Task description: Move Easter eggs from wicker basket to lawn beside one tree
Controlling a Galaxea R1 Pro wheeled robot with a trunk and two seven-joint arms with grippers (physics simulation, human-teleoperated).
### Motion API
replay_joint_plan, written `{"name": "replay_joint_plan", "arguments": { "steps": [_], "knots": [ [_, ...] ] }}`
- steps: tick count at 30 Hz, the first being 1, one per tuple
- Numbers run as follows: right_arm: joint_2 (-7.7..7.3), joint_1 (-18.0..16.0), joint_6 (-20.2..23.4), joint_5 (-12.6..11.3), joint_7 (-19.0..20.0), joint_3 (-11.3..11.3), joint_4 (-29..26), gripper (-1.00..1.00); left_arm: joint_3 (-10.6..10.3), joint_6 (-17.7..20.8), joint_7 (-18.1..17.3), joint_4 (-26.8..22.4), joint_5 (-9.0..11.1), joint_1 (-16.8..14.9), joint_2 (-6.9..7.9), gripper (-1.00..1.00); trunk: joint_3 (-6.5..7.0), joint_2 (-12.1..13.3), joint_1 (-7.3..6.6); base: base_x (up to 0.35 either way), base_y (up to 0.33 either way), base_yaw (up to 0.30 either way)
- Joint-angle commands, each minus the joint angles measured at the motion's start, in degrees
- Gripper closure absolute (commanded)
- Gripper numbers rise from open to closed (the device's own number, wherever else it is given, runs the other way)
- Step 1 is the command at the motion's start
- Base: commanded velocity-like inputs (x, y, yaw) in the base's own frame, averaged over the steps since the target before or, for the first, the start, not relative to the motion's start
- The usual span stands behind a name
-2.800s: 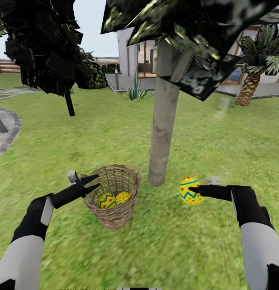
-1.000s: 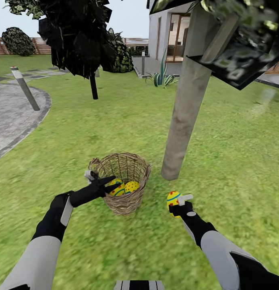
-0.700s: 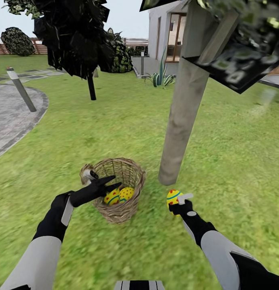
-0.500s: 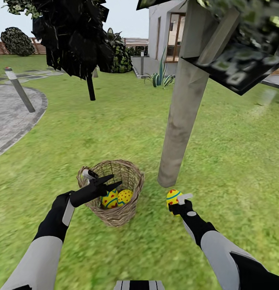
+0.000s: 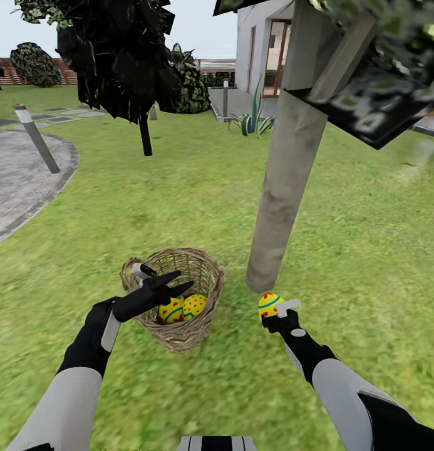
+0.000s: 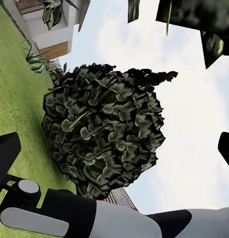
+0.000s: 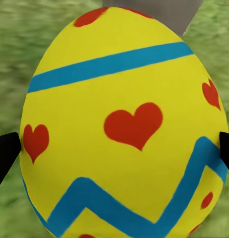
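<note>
Egg [image 5: 268, 305] pinched in my right claw [image 5: 274, 311], low over the lawn [image 5: 198, 188] just beside the foot of the trunk [image 5: 279, 188] (red hearts and blue bands up close [image 7: 122, 124]). My left claw [image 5: 173, 285] hangs spread over the basket [image 5: 179, 329], where two eggs [image 5: 182, 308] lie side by side, touching.

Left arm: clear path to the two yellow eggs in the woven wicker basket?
Probably yes. The left gripper hovers open at the rim of the tan woven wicker basket, above the two yellow eggs. The basket mouth is open on top and nothing lies over the eggs; the fingers are angled more sideways than down.
</note>
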Motion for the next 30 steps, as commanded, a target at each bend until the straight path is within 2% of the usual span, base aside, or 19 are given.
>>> {"name": "replay_joint_plan", "arguments": {
  "steps": [1, 7, 13, 17, 24, 25, 27, 28, 30],
  "knots": [
    [0.03, -0.02, -0.23, 0.56, -0.05, -0.47, 0.03, 1.0, 0.13, 0.61, -0.34, -0.01, -0.27, -0.04, -0.07, -1.0, -0.04, -0.02, -0.01, 0.0, -0.244, 0.277],
    [0.03, -0.02, -0.3, 0.56, -0.19, -0.47, 0.03, 1.0, 0.13, 0.63, -0.31, -0.01, -0.27, -0.04, -0.09, -1.0, -0.08, -0.02, -0.01, 0.0, -0.325, 0.277],
    [0.02, 0.02, -0.32, 0.52, -0.15, -0.53, 0.04, 1.0, 0.12, 0.56, -0.35, 0.01, -0.27, -0.04, -0.09, -1.0, -0.09, -0.02, -0.01, 0.0, -0.335, 0.034],
    [0.03, 0.06, -0.24, 0.47, -0.15, -0.52, 0.38, 1.0, 0.22, 0.47, -1.36, 0.12, -0.27, 0.1, 0.05, -1.0, -0.1, -0.02, -0.01, 0.0, -0.056, 0.0],
    [0.26, 0.07, 0.53, 0.23, -0.26, -0.51, 0.64, 1.0, 0.22, 0.55, -1.36, 0.2, -0.27, 0.13, 0.08, -1.0, -1.65, -0.11, 0.17, 0.0, 0.0, 0.0],
    [0.64, 0.0, 1.49, 0.34, -0.37, -0.47, 0.65, 1.0, 0.22, 0.58, -1.36, 0.1, -0.27, 0.13, 0.03, -1.0, -1.87, -0.13, 0.19, 0.0, 0.0, 0.0],
    [2.83, -0.25, 6.69, 0.58, -0.68, -0.3, 0.44, 1.0, 0.22, 0.62, -1.36, 0.01, -0.27, 0.13, 0.01, -1.0, -2.31, -0.15, 0.24, 0.0, 0.0, 0.0],
    [3.54, -0.83, 9.12, 0.55, -0.9, -0.24, 0.22, 1.0, 0.22, 0.63, -1.36, 0.0, -0.27, 0.13, 0.01, -1.0, -2.53, -0.17, 0.27, 0.0, 0.0, 0.0],
    [4.41, -3.35, 10.85, 0.47, -1.52, -0.21, 0.41, 1.0, 0.22, 0.64, -1.36, -0.01, -0.27, 0.13, 0.0, -1.0, -2.98, -0.19, 0.32, 0.0, 0.0, 0.0]
  ]
}}
